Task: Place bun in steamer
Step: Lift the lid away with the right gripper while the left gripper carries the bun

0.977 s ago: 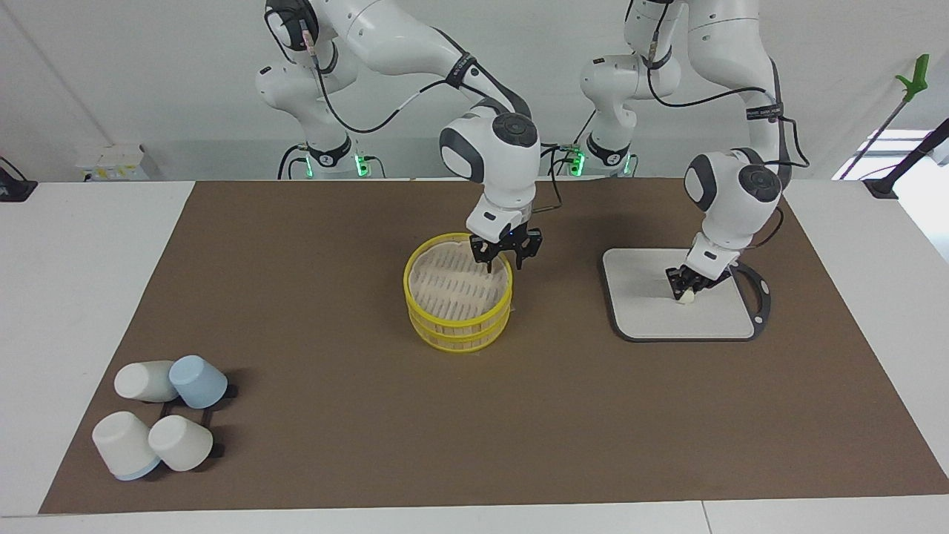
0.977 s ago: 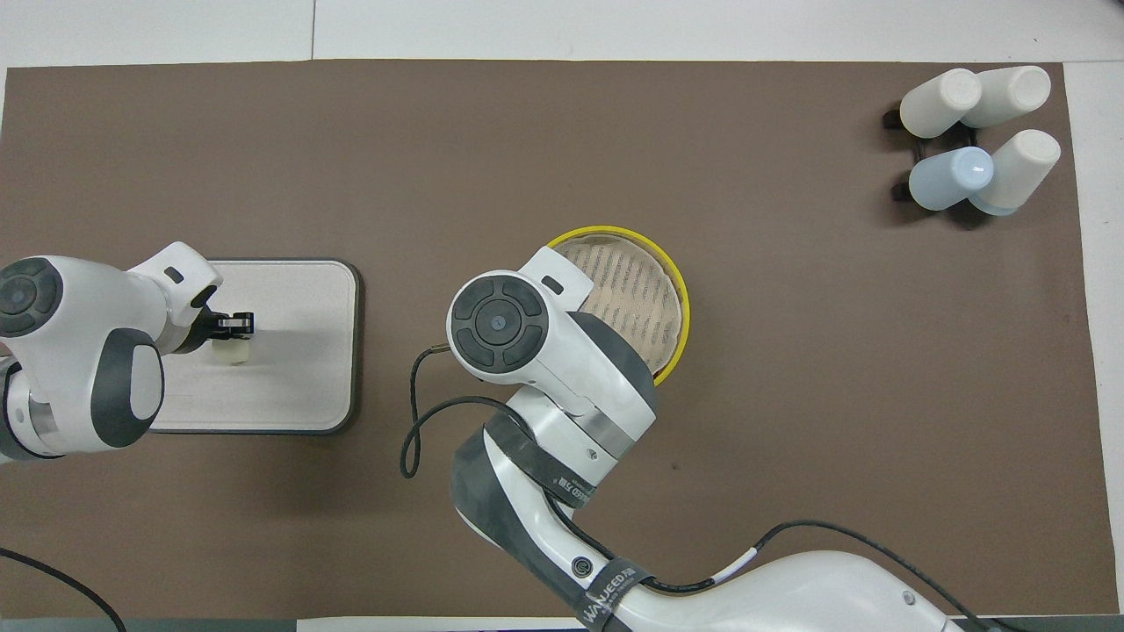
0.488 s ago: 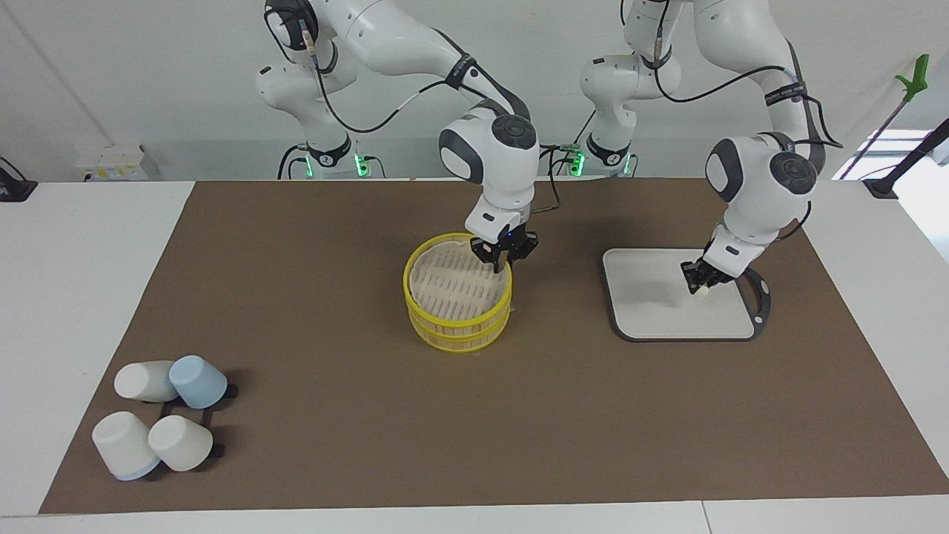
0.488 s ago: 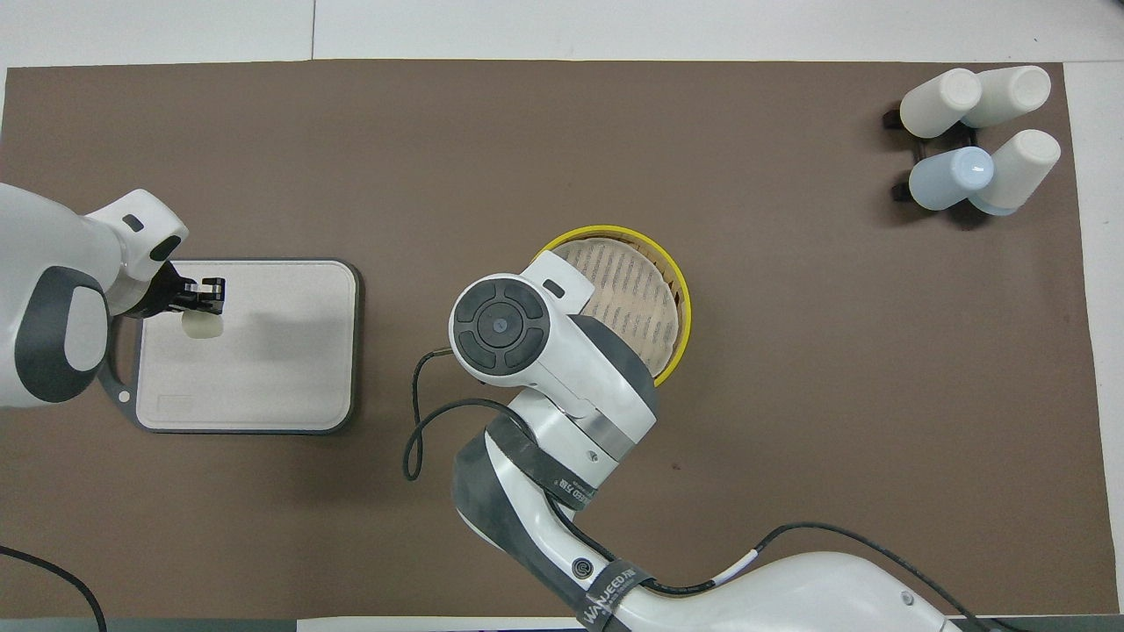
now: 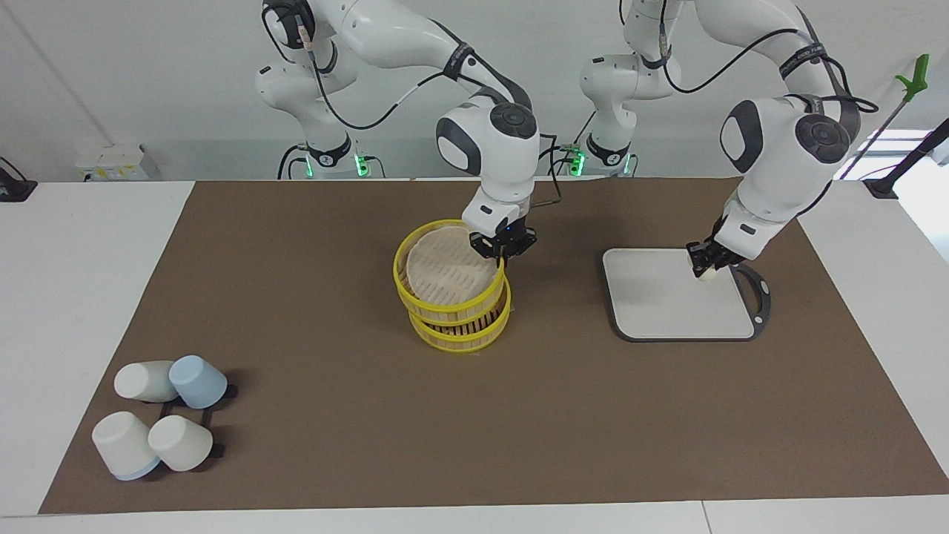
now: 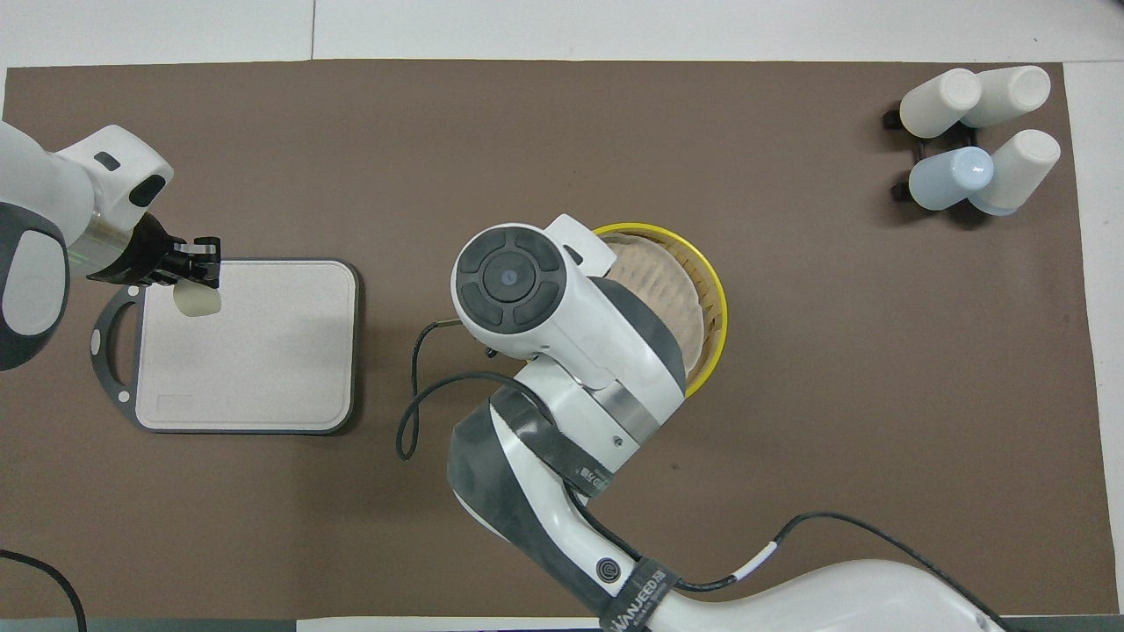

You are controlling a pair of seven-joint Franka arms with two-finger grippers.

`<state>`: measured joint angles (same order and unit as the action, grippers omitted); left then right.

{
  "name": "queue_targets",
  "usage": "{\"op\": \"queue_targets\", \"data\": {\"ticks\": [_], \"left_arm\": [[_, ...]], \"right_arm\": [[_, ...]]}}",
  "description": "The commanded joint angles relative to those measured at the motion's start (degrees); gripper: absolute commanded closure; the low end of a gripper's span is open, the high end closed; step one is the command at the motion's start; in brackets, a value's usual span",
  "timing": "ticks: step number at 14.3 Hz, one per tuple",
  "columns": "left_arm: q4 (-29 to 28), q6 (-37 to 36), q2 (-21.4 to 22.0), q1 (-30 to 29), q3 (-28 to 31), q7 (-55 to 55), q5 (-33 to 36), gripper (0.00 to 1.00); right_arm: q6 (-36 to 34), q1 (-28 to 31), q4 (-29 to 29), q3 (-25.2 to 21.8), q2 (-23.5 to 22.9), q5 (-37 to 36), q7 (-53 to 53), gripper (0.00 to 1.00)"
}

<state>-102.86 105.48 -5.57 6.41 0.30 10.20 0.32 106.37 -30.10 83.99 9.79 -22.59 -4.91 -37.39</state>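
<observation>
The bun (image 5: 706, 274) is a small cream lump held in my left gripper (image 5: 704, 261), up in the air over the half of the flat grey board (image 5: 652, 304) farthest from the robots. The overhead view shows the bun (image 6: 195, 301) under the left gripper (image 6: 204, 263). The steamer (image 5: 445, 274) stands mid-table. My right gripper (image 5: 504, 251) is shut on the yellow rim of its upper tier, which is lifted and tilted off the lower tier (image 5: 463, 334). In the overhead view the right wrist covers that gripper and part of the steamer (image 6: 713, 307).
The board (image 6: 263, 369) has a dark rim and a loop handle at the left arm's end. Several white and blue cups (image 5: 159, 423) lie on a black rack, farthest from the robots at the right arm's end; they also show in the overhead view (image 6: 979, 140).
My left gripper has lifted the bun off the board and carried it up and away from the robots. My right gripper has closed on the steamer's rim and raised the upper tier, tilting it.
</observation>
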Motion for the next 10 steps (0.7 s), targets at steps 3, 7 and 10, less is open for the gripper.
{"op": "queue_targets", "data": {"ticks": [3, 7, 10], "left_arm": [[3.98, 0.95, -1.19, 14.30, -0.04, 25.96, -1.28, 0.73], [7.67, 8.31, -9.35, 29.07, -0.04, 44.52, -1.20, 0.70], [7.94, 14.48, -16.54, 36.89, 0.23, 52.97, -0.41, 0.70]], "right_arm": [[-12.92, 14.16, -0.94, 0.23, 6.50, 2.36, 23.62, 1.00], [-17.50, 29.90, -0.15, 0.23, 8.26, 2.62, 48.85, 1.00], [-16.46, 33.09, 3.89, 0.23, 9.93, 2.53, 52.42, 1.00]]}}
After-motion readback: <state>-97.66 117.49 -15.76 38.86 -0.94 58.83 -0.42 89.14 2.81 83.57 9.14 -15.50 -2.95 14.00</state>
